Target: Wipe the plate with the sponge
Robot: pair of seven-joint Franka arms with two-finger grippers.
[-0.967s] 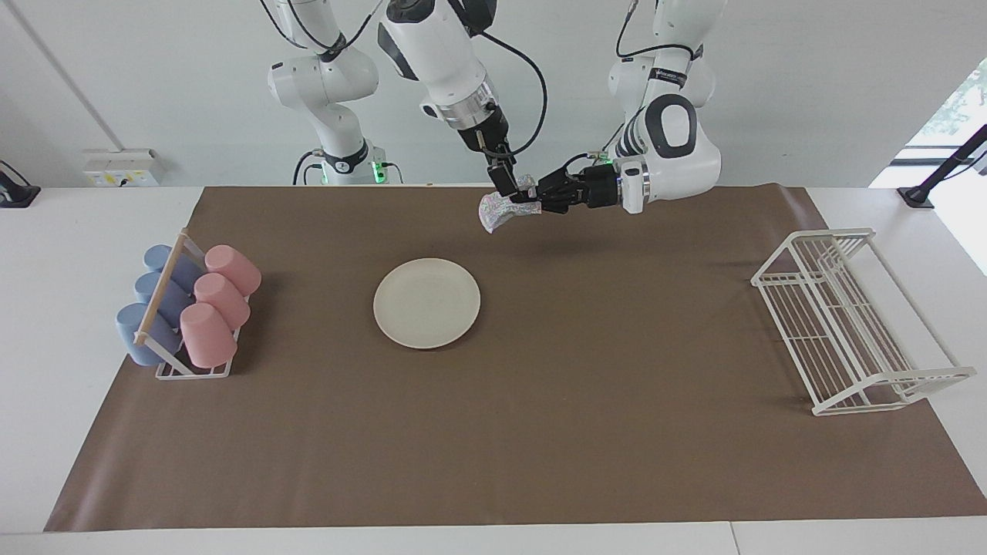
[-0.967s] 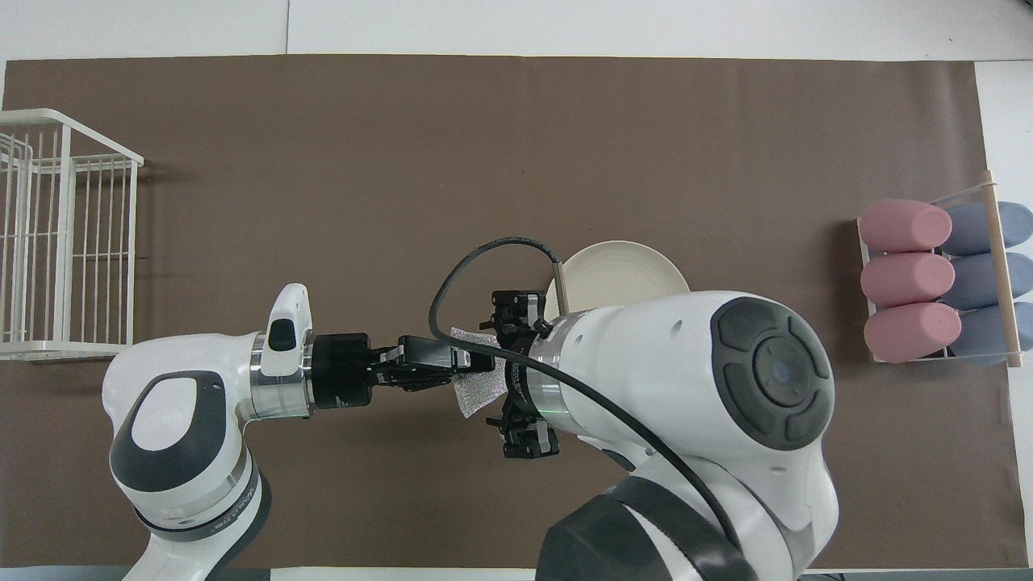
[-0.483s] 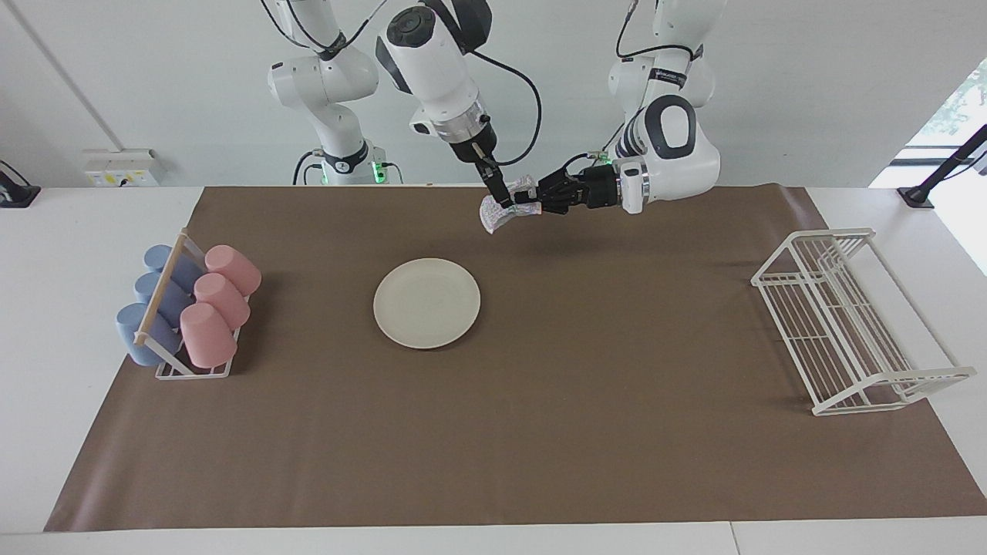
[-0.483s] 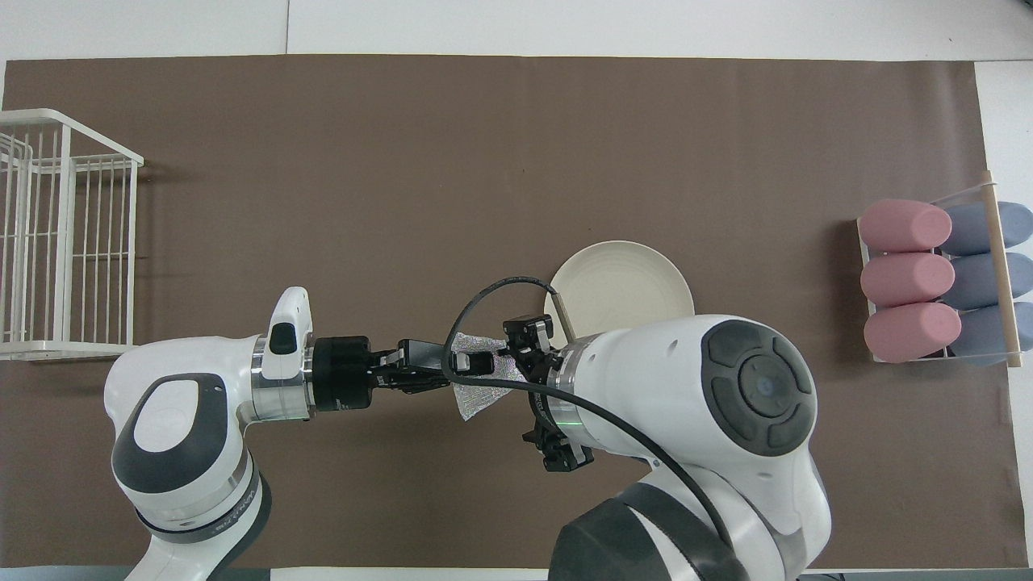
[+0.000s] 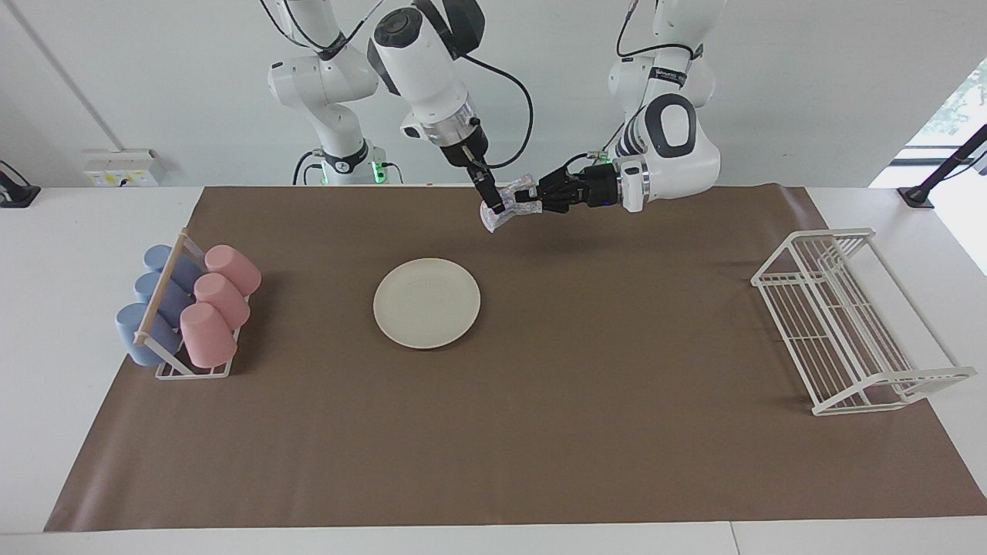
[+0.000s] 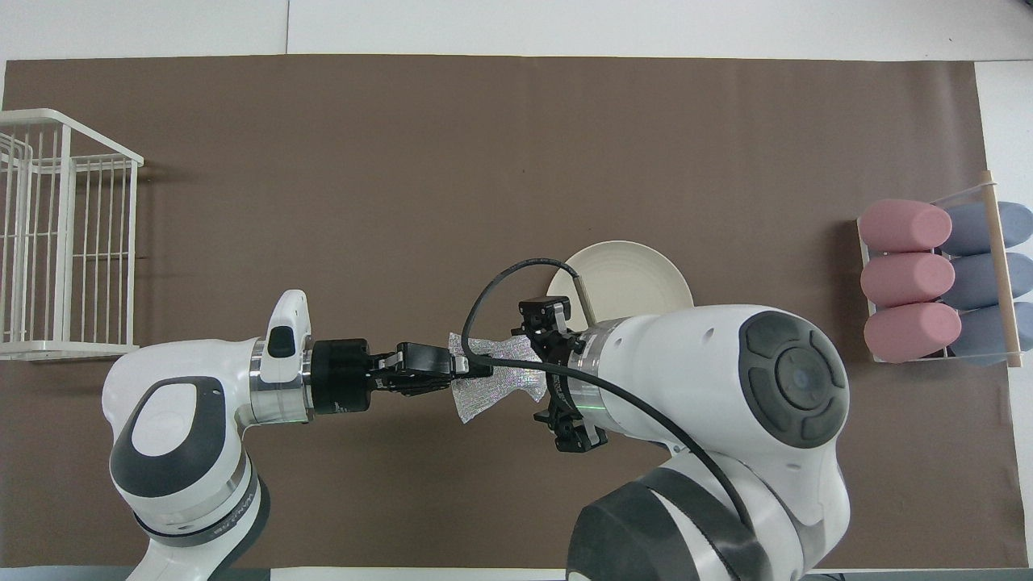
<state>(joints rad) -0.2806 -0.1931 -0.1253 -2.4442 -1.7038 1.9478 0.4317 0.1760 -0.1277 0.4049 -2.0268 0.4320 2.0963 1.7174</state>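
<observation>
My left jaws (image 5: 533, 202) are up in the air over the brown mat (image 5: 540, 432), reaching sideways from my left arm, and they are closed on one end of the sponge (image 5: 509, 202); the silvery pad hangs between my two arms, crumpled and drooping at its free corner; my right jaws (image 5: 493, 202) point down from above and meet the same sponge at its other end, though I cannot tell whether their fingers are pinched on it or merely around it; the sponge itself touches nothing but my jaws; seen from overhead it (image 6: 492, 379) lies stretched between the left jaws (image 6: 472, 369) and my right wrist; the plate (image 5: 426, 302) sits flat on the mat near the middle of the desk (image 5: 46, 254), bare and apart from the sponge; a rack of pink and blue cups (image 5: 189, 308) stands toward my right arm's end; a white wire rack (image 5: 848, 324) stands toward my left arm's end.
</observation>
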